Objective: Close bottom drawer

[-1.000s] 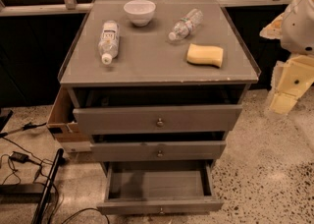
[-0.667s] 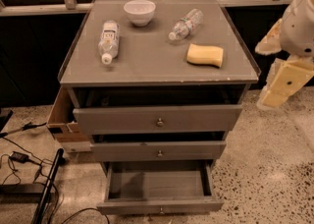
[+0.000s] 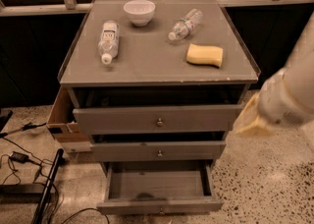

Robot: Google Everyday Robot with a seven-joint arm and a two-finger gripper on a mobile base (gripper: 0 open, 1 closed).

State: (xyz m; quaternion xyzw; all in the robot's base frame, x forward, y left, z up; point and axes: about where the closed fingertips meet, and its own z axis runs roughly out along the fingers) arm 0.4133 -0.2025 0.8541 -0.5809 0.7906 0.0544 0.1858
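The bottom drawer (image 3: pixel 159 205) is the lowest and narrowest grey front of the cabinet. It stands pulled far out, its inside (image 3: pixel 157 183) bare, its small knob at the bottom edge of the view. The top drawer (image 3: pixel 158 119) and middle drawer (image 3: pixel 158 150) stand slightly out. My arm comes in blurred from the right. My gripper (image 3: pixel 251 121) shows as a pale yellowish shape beside the cabinet's right side, level with the top drawer, well above and right of the bottom drawer and not touching it.
On the cabinet top (image 3: pixel 147 66) lie a white bowl (image 3: pixel 139 12), two plastic bottles (image 3: pixel 108 40) (image 3: pixel 185 23) and a yellow sponge (image 3: pixel 204 55). A cardboard box (image 3: pixel 61 120) stands against the cabinet's left side. Cables (image 3: pixel 19 159) run over the speckled floor at the left.
My arm and gripper have moved down and to the left, closer to the cabinet's right side. The drawers and the things on top have not moved.
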